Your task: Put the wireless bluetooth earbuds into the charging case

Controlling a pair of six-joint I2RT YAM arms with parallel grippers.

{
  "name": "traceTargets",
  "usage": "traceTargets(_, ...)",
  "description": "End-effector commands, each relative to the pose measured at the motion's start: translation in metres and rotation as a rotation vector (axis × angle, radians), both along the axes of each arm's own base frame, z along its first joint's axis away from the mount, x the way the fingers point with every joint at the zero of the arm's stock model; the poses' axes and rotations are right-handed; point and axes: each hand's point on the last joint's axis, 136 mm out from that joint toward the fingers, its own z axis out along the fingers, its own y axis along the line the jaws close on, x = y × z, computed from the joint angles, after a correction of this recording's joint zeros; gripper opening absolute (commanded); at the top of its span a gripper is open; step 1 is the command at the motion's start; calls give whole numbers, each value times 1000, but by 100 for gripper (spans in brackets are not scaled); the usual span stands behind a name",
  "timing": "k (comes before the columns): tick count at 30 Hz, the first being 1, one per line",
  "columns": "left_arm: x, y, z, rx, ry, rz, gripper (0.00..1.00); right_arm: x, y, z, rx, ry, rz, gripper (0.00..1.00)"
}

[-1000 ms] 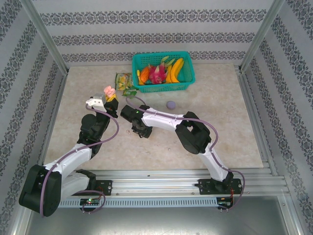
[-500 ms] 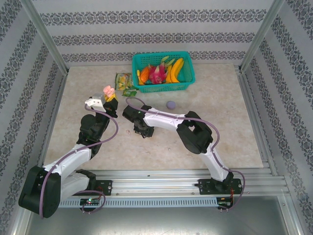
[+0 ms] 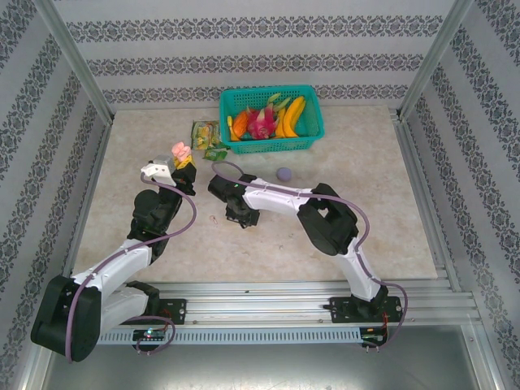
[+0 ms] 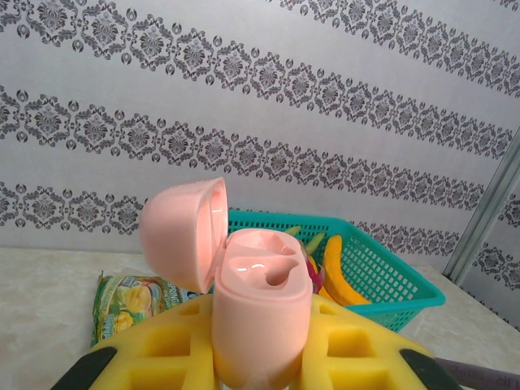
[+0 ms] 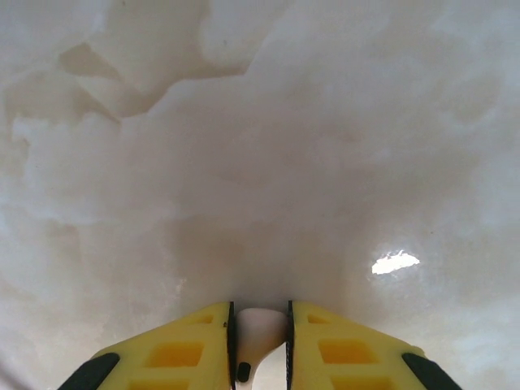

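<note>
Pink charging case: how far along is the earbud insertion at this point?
Done: the pink case stands open in the left gripper, its wells apparently empty. In hand: the right gripper pinches a pale earbud at the table. Not yet done: carrying it over and seating it.

Teal basket (image 3: 276, 145) stands at the far edge of the table (image 3: 382, 211), holding bananas (image 3: 292, 116) and other fruit. Snack packet (image 3: 205, 132) lies just left of it. Patterned wall (image 3: 244, 65) behind.
</note>
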Motion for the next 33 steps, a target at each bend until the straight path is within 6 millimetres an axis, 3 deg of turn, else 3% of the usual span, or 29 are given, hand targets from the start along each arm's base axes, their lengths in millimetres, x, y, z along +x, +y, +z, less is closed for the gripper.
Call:
traceTargets(1, -3, 1, 10, -26, -38, -15, 0, 2, -26, 4, -61, -19, 3, 22)
traceTargets(13, 1, -26, -8, 15, 8, -158, 0, 16, -68, 24, -51, -140, 25, 22)
traceTargets(20, 9, -39, -33, 102, 97, -211, 0, 25, -104, 32, -59, -187, 23, 22)
traceTargets(23, 9, -50, -46, 157, 167, -274, 0, 30, -113, 36, -54, -208, 30, 22)
traceTargets(28, -2, -69, -51, 159, 84, -395, 0, 42, -121, 42, -41, -250, 56, 22)
traceTargets(33, -13, -105, -61, 171, 31, -609, 0, 54, -126, 48, -21, -303, 87, 22)
